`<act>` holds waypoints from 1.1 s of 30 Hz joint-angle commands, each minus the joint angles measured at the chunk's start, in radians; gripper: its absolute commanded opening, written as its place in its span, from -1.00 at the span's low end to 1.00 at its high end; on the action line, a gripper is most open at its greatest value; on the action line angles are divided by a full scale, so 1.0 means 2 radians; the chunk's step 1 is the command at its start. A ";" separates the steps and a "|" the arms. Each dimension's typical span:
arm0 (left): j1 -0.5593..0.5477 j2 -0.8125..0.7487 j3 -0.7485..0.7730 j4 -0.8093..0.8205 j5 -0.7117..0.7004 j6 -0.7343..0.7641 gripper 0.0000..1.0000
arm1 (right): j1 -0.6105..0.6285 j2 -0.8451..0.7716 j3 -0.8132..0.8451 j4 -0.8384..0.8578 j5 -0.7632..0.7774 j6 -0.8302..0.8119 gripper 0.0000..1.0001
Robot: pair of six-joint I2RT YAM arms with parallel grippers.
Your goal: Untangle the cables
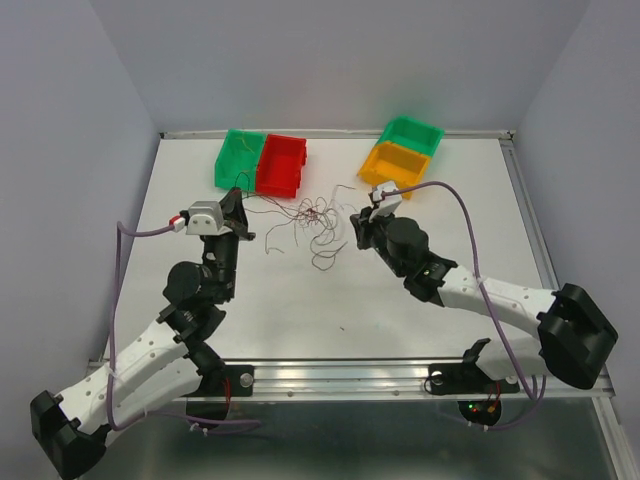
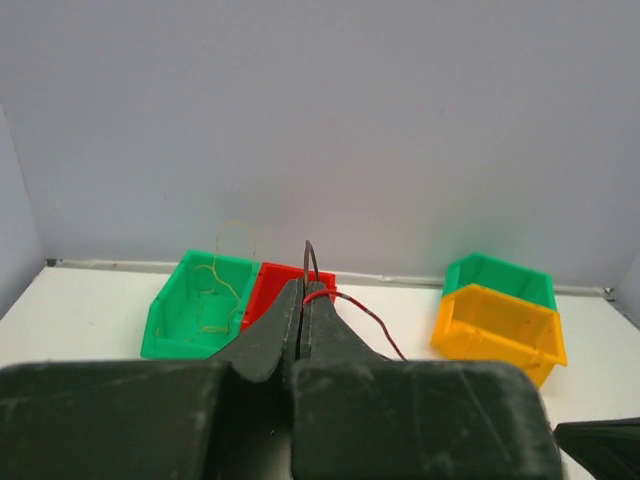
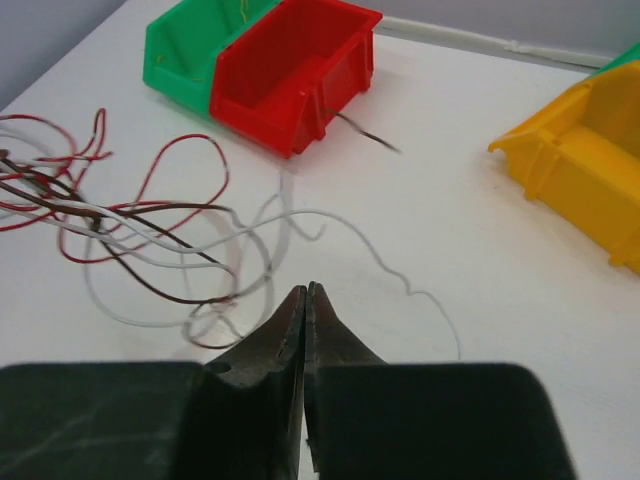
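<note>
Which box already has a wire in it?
The green box beside the red box: a thin yellowish wire curls inside it. The red box, yellow box and other green box show none.

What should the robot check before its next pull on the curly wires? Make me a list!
1. Grip of the left tool: ok, shut on a red and a dark strand.
2. Grip of the right tool: cannot tell; it is shut, but no strand shows between its tips.
3. The cables separated: not ok, knotted in one tangle.
4. Tangle lying on the table: not ok, it hangs in the air between both tools.
5. The red bin apart from the main tangle: ok.
</note>
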 commanded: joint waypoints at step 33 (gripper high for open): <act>0.004 0.005 0.013 0.013 0.083 -0.023 -1.00 | 0.023 0.216 0.092 0.181 -0.412 -0.055 0.44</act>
